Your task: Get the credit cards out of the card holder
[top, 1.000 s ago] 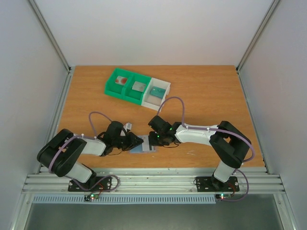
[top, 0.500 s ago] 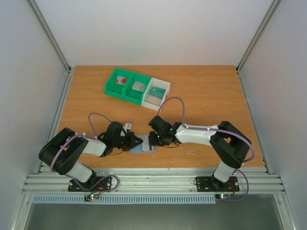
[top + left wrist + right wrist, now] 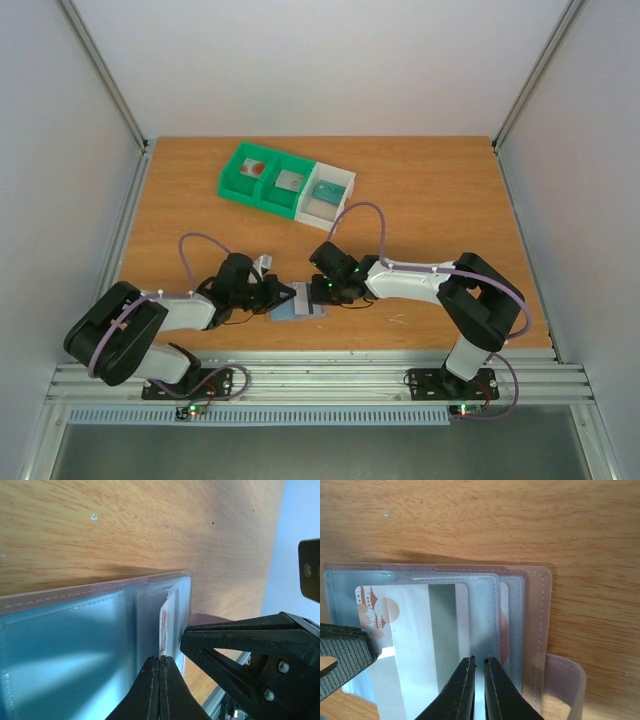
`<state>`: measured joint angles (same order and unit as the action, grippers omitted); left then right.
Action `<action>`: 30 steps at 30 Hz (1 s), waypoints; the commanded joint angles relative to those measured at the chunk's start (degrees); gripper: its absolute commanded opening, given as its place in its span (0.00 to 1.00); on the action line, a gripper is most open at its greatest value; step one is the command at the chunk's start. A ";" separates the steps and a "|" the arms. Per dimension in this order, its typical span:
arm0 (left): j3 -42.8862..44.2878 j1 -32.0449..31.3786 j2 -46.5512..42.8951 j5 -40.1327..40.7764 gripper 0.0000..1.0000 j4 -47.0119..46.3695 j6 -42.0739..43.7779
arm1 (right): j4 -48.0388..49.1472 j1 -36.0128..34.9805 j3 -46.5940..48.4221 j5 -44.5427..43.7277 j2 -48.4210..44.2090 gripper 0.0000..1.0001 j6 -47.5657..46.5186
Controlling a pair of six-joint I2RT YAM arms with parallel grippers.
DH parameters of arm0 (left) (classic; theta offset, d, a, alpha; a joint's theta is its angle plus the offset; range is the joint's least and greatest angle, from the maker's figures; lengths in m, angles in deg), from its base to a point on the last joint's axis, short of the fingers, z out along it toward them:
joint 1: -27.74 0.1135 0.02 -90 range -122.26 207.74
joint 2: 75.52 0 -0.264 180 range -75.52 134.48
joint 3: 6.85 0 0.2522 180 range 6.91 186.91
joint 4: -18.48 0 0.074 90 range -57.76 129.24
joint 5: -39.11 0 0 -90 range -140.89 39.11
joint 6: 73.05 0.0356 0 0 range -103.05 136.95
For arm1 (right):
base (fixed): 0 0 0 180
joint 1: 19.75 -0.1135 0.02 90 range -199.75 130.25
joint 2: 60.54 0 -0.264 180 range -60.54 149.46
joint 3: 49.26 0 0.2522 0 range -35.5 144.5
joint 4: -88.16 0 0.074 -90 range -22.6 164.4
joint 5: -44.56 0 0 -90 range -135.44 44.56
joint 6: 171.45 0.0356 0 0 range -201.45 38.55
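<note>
Lower centre of the top view: card holder (image 3: 299,311), open and flat on the desk (image 3: 430,190), close to the near edge, between the two arms' tips. Left pincer (image 3: 284,297) at its left end, right pincer (image 3: 321,291) at its upper right edge. Upper left of the desk, well apart: green-and-white tray (image 3: 258,200), three compartments, small items inside, too small to name.

Left wrist view: clear bluish sleeves of the card holder (image 3: 75,645) filling the lower left, stitched edge along the top. White card (image 3: 163,625) edge-on at centre, reddish marks on it, standing partly out of a sleeve. Left pincer (image 3: 159,659) at bottom centre, pressed together, pinching the lower edge of that card. Right pincer (image 3: 235,645) a black wedge at right, tip touching the holder's end.

Right wrist view: white card (image 3: 410,630) in the left half, red-pink picture at its upper left corner, grey stripe near its right edge, lying over the clear sleeves. Ribbed finger (image 3: 342,657) of the left pincer at the left edge, on the card's left edge. Right pincer (image 3: 479,661) at bottom centre, almost pressed together, thin slit only, nipping a clear sleeve of the card holder (image 3: 530,610) just right of the stripe. Second card (image 3: 504,630) further right inside a sleeve, only a reddish patch showing through.
</note>
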<state>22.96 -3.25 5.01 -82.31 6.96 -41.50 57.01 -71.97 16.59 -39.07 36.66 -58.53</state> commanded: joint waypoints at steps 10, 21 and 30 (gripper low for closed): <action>0.47 -0.30 -8.84 4.71 0.00 12.09 4.70 | -3.10 0.11 -1.91 -1.67 -0.81 0.08 0.77; 2.95 -0.31 -20.43 8.72 0.00 24.56 6.43 | -3.08 0.11 -1.31 -4.70 -9.37 0.14 -4.58; 7.41 -0.27 -31.28 10.30 0.00 35.86 8.31 | 2.79 -0.07 -1.92 -0.72 -20.20 0.18 -21.10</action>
<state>27.05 -3.27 -22.51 -73.06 37.84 -34.97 55.42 -71.97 15.41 -40.94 20.69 -68.54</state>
